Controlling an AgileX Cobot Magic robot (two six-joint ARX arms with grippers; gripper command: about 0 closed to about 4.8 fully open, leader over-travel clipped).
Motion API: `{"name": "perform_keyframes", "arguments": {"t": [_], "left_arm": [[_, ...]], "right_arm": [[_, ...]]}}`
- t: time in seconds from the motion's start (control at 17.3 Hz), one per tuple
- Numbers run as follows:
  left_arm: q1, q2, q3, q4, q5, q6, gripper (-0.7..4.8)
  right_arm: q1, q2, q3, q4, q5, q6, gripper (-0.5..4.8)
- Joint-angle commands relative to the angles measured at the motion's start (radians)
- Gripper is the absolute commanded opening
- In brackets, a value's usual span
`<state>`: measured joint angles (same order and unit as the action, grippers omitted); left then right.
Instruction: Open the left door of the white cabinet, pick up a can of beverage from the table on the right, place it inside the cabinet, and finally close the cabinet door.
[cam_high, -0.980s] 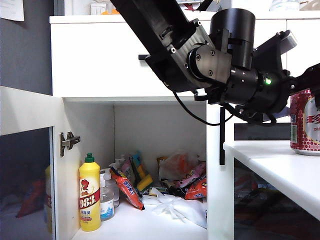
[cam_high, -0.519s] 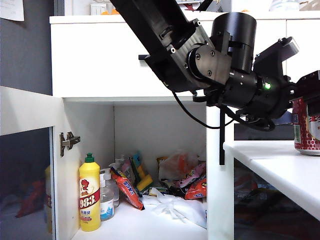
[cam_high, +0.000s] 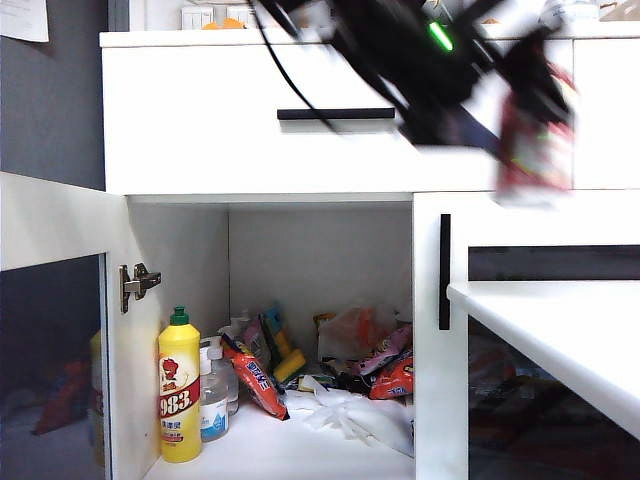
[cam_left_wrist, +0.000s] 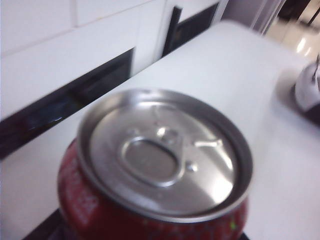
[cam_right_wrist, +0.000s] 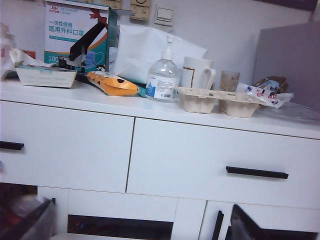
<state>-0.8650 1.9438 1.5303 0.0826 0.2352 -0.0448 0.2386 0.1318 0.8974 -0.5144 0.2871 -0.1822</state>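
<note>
White cabinet (cam_high: 250, 150), left door (cam_high: 55, 300) swung open, cluttered shelf with a yellow bottle (cam_high: 179, 390). Left gripper (cam_high: 520, 110), blurred, clamped on the can of beverage (cam_left_wrist: 160, 170), up off the white table (cam_high: 560, 340). Right gripper (cam_right_wrist: 135, 227) jaws apart, empty, facing the cabinet's drawers.
</note>
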Motion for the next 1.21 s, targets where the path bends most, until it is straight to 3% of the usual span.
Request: {"name": "perform_keyframes", "arguments": {"t": [0.06,0.17,0.4,0.63,0.75,0.86,1.04,1.21], "left_arm": [[0.063,-0.161,0.007,-0.223,0.095,0.100,-0.06],[0.114,-0.237,-0.019,-0.362,0.176,0.117,-0.06],[0.191,-0.398,-0.216,-0.362,0.193,0.120,-0.06],[0.238,-0.416,-0.476,-0.046,0.148,0.112,-0.06],[0.241,-0.338,-0.574,0.231,0.069,0.076,-0.06],[0.251,-0.165,-0.586,0.474,-0.020,0.010,-0.05],[0.267,-0.005,-0.581,0.724,-0.099,-0.051,-0.05],[0.303,0.112,-0.518,0.795,-0.176,-0.098,-0.04]], "right_arm": [[0.002,0.002,-0.010,0.018,-0.002,0.031,4.79],[0.002,0.002,-0.034,0.026,-0.019,0.051,4.79],[0.002,0.004,-0.089,0.086,-0.036,0.079,4.79],[0.002,0.026,-0.101,0.097,-0.048,0.084,4.79],[0.003,0.043,-0.111,0.109,-0.062,0.106,4.79],[0.003,0.066,-0.148,0.148,-0.119,0.129,4.79],[0.003,0.084,-0.164,0.173,-0.129,0.130,4.79],[0.003,0.092,-0.164,0.175,-0.132,0.130,4.79]]}}
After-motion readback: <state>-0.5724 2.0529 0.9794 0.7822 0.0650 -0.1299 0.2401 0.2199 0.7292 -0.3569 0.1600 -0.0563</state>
